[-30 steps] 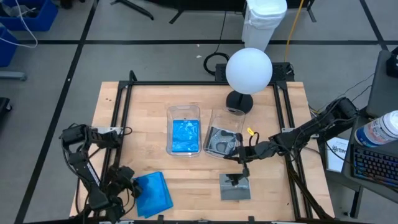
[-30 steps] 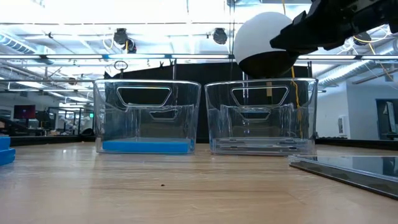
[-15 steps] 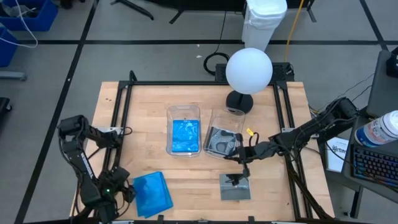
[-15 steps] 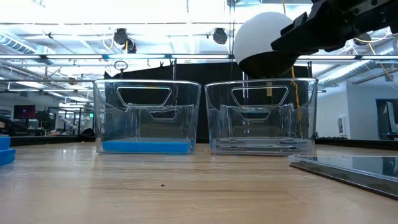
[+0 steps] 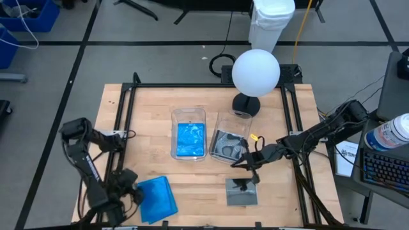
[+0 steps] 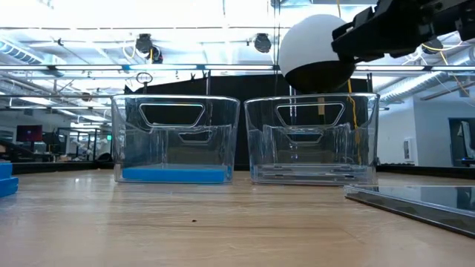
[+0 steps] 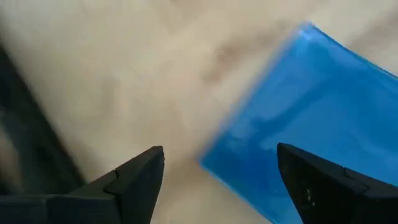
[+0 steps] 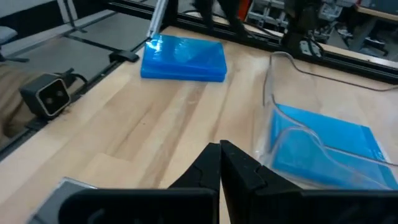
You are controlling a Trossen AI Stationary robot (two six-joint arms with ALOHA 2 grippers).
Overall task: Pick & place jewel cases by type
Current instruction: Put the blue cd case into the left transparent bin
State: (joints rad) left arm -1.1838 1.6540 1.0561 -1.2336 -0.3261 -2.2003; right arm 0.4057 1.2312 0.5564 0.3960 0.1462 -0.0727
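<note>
Two lots of jewel cases lie loose at the near edge of the table (image 5: 115,108): a blue stack (image 5: 156,199) at the near left and a clear grey case (image 5: 242,192) at the near right. How many cases the blue stack holds, I cannot tell.

The left gripper (image 5: 123,191) sits just beside the blue stack's left edge, fingers spread wide and empty. The right gripper (image 5: 254,171) hangs above the grey case, its fingers pressed shut on nothing.

Farther back stand two clear tubs side by side. The left tub (image 5: 189,133) holds blue cases (image 5: 190,140); the right tub (image 5: 230,137) holds dark grey ones (image 5: 225,145).

Behind the tubs, a white globe lamp (image 5: 255,73) rises on a black base, overhanging the right tub's far end.
</note>
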